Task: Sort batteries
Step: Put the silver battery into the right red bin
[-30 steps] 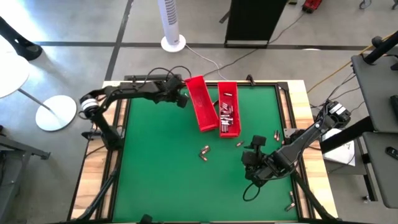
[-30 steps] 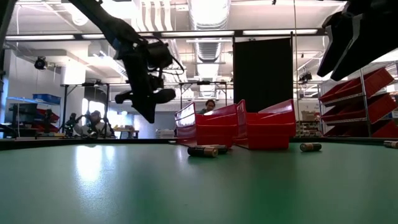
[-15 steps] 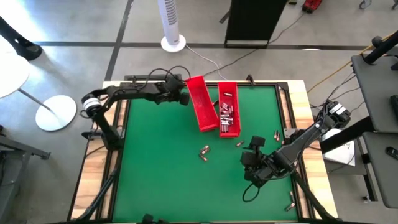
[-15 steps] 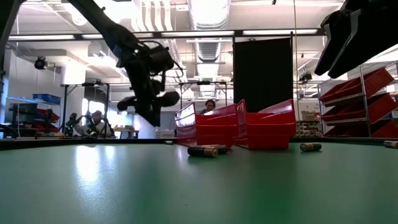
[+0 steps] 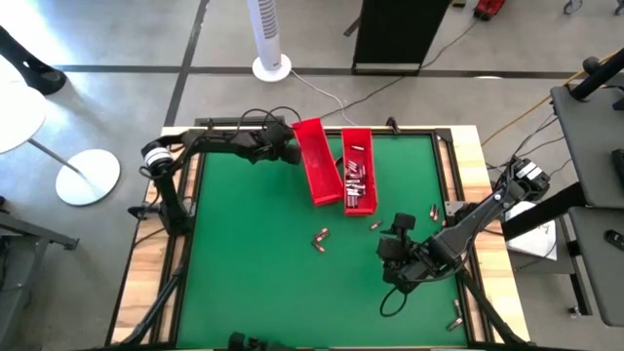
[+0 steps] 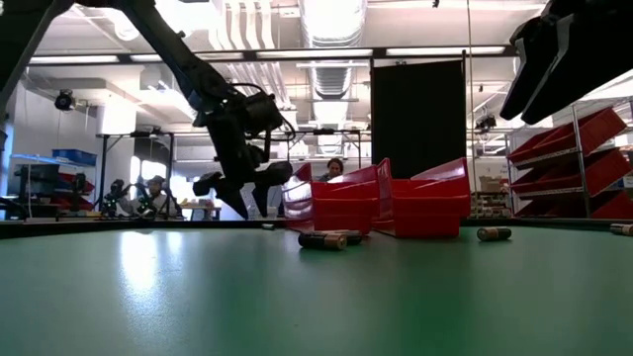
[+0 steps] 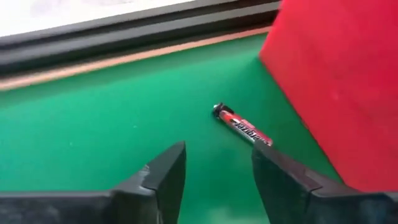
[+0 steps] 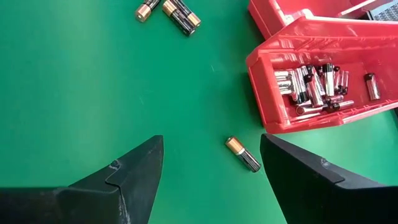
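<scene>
Now the left gripper (image 5: 290, 154), upper left of centre in the high view, has parted its fingers; a reddish battery (image 7: 242, 126) lies beside the left red tray (image 5: 314, 161), not in it. Lower right, the right gripper (image 5: 392, 255) hovers open, empty

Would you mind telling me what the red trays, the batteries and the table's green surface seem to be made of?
Red trays: probably moulded plastic, judging by the uniform colour, thin walls and slight sheen.
Batteries: metal cans by the look of them, with silvery ends; the loose battery has a dark wrapper and a copper-coloured band.
Green surface: slightly glossy, even, perhaps a rubber mat; the pictures leave it open.
</scene>
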Controlling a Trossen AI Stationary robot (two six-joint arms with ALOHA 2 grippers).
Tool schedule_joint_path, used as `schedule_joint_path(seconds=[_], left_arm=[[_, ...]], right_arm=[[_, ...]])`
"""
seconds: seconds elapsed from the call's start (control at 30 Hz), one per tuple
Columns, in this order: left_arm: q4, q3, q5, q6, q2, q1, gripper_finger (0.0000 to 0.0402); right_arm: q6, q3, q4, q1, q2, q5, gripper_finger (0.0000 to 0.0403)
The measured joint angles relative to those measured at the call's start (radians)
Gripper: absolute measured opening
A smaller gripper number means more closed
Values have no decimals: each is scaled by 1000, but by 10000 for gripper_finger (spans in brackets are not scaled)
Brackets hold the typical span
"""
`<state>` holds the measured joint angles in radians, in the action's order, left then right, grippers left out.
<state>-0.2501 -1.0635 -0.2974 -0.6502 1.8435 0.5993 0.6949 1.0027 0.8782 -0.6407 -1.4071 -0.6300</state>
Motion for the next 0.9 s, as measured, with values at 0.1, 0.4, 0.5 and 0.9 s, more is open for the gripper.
schedule_joint_path(seconds=[0.1,0.4,0.5,0.9], left_arm=[[-7,-7,-7,-99,2,14,176],[8,-21,-38,-226,19,17,213],[30,-23,-27,-263,42,17,221],[-37,-109,-4,-297,120,24,221]], right_arm=[[0,0,-1,0,0,0,256],[-6,0,-4,0,0,0,262],[-8,0,-6,0,0,0,268],[-42,0,-27,0,0,0,260]])
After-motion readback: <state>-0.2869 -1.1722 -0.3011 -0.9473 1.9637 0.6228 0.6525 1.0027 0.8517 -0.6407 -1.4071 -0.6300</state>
